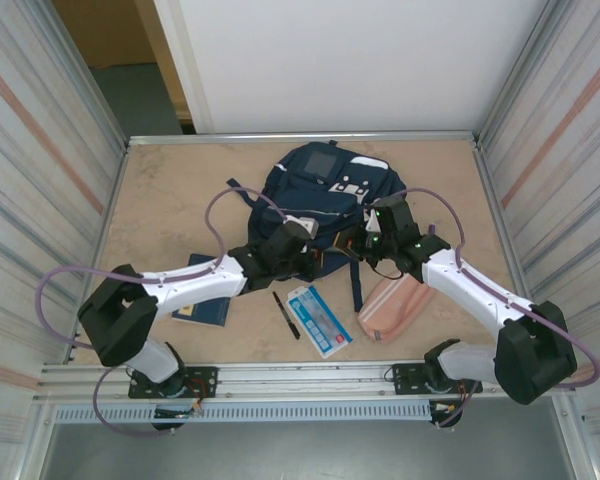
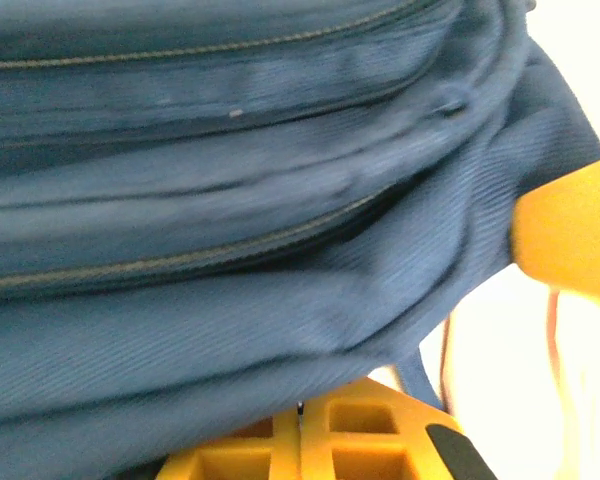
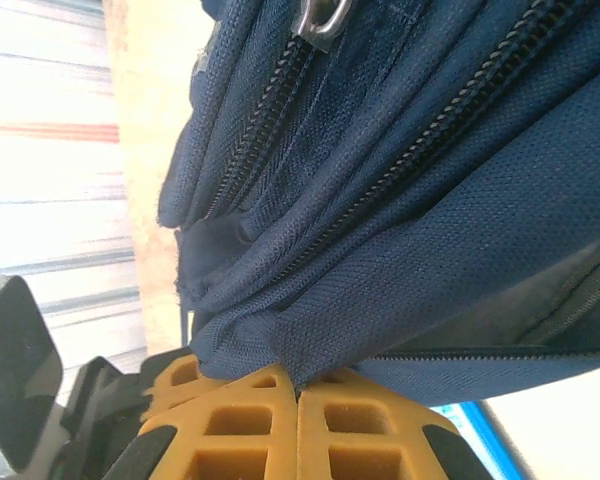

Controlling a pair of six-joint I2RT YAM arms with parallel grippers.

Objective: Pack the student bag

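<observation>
The student bag (image 1: 325, 190), a navy backpack with white patches, lies flat at the middle back of the table. Both grippers meet at its near edge. My left gripper (image 1: 310, 255) comes in from the left. In the left wrist view its yellow fingers (image 2: 302, 435) are pressed together under the blue fabric (image 2: 230, 300), whose edge drapes over their tips. My right gripper (image 1: 365, 240) comes in from the right. Its fingers (image 3: 298, 385) are shut on a fold of the bag (image 3: 400, 230) just below a zip line. A metal zip pull (image 3: 320, 20) hangs above.
In front of the bag lie a dark blue notebook (image 1: 202, 300), a black pen (image 1: 286, 314), a blue-and-white flat pack (image 1: 320, 320) and a pink pouch (image 1: 392, 305). Metal walls close in the table left and right. A yellow blurred finger (image 2: 570, 240) sits at the bag's right.
</observation>
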